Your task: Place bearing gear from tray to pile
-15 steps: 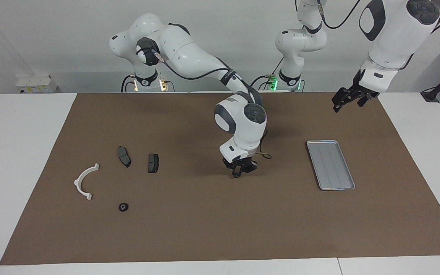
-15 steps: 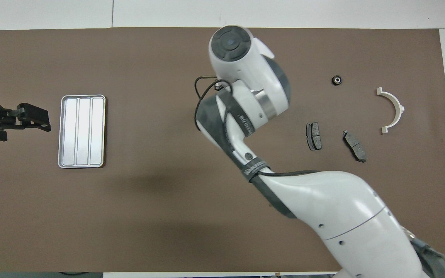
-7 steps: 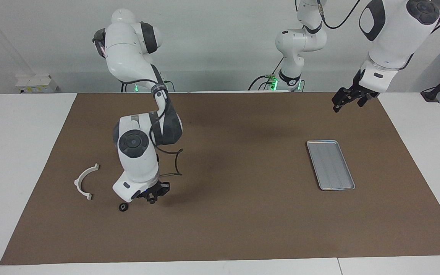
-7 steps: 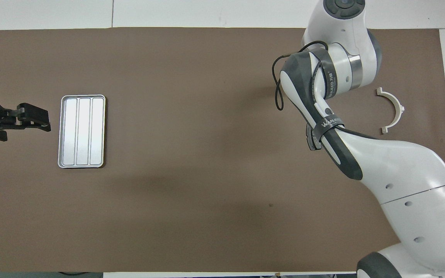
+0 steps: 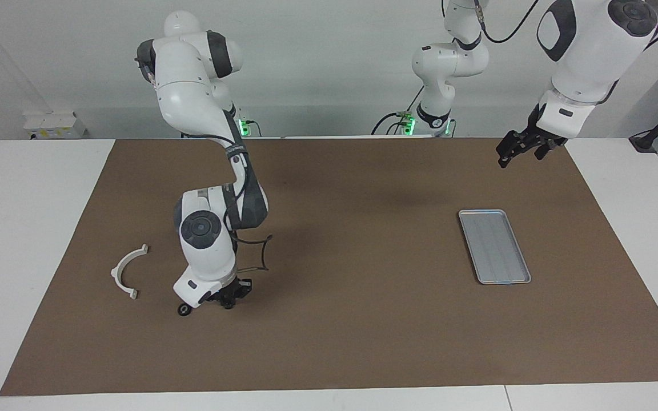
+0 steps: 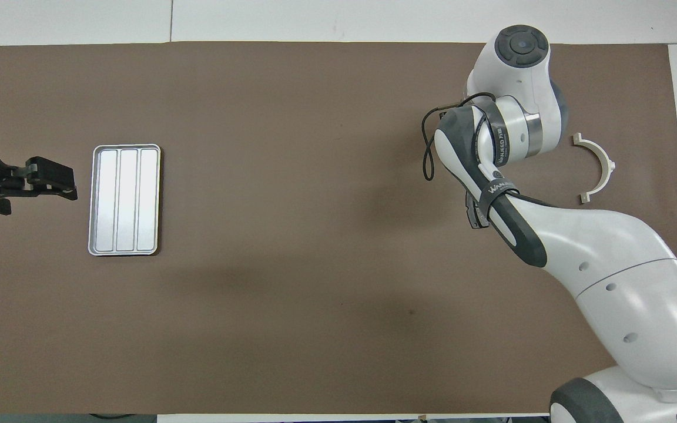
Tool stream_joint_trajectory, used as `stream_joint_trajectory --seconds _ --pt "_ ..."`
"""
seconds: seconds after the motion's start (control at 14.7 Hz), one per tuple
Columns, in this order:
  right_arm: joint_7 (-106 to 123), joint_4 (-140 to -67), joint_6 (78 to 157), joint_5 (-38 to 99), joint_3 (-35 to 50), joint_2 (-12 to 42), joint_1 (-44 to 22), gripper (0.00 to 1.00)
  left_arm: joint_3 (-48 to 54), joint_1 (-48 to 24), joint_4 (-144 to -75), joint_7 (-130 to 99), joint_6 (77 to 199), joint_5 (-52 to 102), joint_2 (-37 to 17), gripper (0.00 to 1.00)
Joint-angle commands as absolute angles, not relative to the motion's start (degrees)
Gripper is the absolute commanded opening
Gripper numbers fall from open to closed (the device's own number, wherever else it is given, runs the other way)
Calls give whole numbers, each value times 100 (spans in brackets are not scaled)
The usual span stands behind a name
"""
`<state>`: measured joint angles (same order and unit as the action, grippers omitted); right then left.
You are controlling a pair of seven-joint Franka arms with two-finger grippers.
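Observation:
The bearing gear [image 5: 184, 309], a small black ring, lies on the brown mat beside the white semicircular bracket [image 5: 129, 272] of the pile. My right gripper [image 5: 229, 298] hangs low over the mat just beside the gear, toward the left arm's end, and most likely holds something that I cannot see. The right arm hides both dark brake-pad pieces in the facing view. In the overhead view, an edge of one pad [image 6: 471, 212] and the bracket [image 6: 598, 167] show, and the gear is hidden under the wrist. The silver tray [image 5: 494, 246] [image 6: 124, 200] is empty. My left gripper [image 5: 518, 158] [image 6: 50, 179] waits open in the air.
The brown mat [image 5: 352, 342] covers most of the white table. The left gripper hovers over the mat's edge beside the tray, at the left arm's end. A cable loop [image 5: 257, 251] hangs from the right arm's wrist.
The right arm swung from the middle of the table to the pile, then settled slightly lower beside the gear. The gear, tray and left arm have not moved.

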<state>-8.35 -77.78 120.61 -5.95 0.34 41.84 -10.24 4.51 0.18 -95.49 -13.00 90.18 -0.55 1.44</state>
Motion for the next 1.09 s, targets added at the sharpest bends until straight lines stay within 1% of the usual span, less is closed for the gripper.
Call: stream_joint_trajectory --seconds 0.0,0.07,0.41,1.02 --pt "-800 -8218 12226 -554 123 3964 -940 0 404 -18 -9606 -1257 9009 9 246 100" --pt "-835 -8218 12226 -545 123 3955 -958 99 404 -18 -9606 -1257 9009 9 246 100" --pt "-800 -8209 12129 -562 114 3727 -897 100 404 -18 -9606 -1257 9009 9 246 100" --pt "-756 -8235 11312 -545 123 2980 -607 100 404 -18 -9606 -1257 9009 9 246 100"
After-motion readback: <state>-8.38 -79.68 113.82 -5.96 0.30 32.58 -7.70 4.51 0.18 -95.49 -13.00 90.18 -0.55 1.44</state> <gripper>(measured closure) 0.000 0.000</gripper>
